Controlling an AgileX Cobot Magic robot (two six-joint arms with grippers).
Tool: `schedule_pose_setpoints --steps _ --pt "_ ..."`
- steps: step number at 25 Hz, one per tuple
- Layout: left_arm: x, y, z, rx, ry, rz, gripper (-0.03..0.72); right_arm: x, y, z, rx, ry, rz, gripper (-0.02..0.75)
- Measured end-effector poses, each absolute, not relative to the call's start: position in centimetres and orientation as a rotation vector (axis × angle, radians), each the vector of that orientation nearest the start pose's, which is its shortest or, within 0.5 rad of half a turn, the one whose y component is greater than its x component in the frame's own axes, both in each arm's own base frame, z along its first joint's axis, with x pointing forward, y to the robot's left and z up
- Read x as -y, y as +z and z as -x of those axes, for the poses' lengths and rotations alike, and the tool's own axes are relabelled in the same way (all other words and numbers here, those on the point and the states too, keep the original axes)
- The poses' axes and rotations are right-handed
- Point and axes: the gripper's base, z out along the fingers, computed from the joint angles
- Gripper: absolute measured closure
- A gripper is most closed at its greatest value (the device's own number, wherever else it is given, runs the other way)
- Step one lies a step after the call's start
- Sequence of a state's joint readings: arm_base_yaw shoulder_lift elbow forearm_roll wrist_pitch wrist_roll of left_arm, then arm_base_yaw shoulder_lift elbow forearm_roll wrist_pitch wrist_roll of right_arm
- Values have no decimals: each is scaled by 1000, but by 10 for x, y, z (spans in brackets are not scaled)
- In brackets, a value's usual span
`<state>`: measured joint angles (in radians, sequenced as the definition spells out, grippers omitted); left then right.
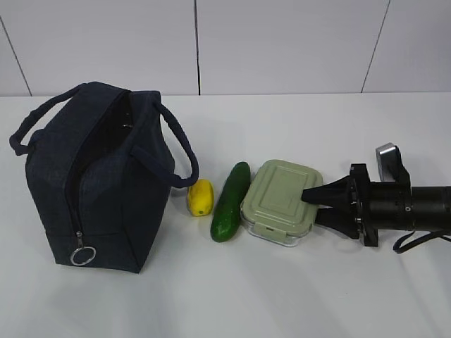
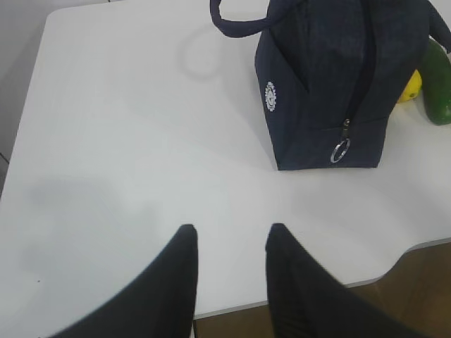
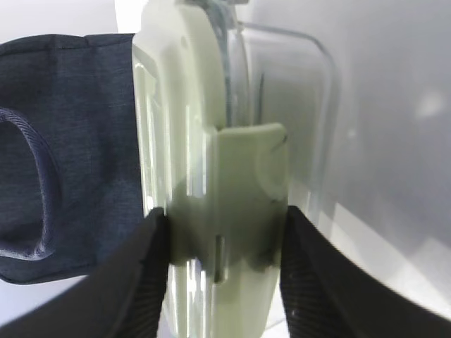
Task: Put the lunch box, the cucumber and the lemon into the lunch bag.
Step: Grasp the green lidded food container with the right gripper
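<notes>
Right gripper [image 1: 317, 205] jaws open astride lunch box [image 1: 282, 201] rim, one above, one below, for lifting. Cucumber [image 1: 231, 201], lemon [image 1: 200, 196] beyond, then lunch bag [image 1: 99, 176], unzipped. Left gripper [image 2: 229, 243] jaws apart, empty, over worktop [image 2: 127, 141].

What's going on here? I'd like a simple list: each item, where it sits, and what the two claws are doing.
lunch bag: upright on the table, top unzipped
lemon: on the table, between the bag and the cucumber
cucumber: lying between the lemon and the lunch box
lunch box: on the table, lid on
right gripper: fingers on either side of the lunch box's end
left gripper: open, above bare table, holding nothing
</notes>
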<state>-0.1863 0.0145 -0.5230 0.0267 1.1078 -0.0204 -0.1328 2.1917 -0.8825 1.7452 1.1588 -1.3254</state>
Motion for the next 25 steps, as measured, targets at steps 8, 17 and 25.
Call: schedule_pose_setpoints --steps 8,17,25 --pt "-2 281 7 -2070 -115 -171 452 -39 73 -334 -2310 1614 -373 393" --pt "0 293 -2 -2061 -120 -171 452 -39 93 -335 -2305 1591 -304 489" --pt "5 297 -28 -2115 -123 -176 452 -38 93 -337 -2292 1593 -334 514"
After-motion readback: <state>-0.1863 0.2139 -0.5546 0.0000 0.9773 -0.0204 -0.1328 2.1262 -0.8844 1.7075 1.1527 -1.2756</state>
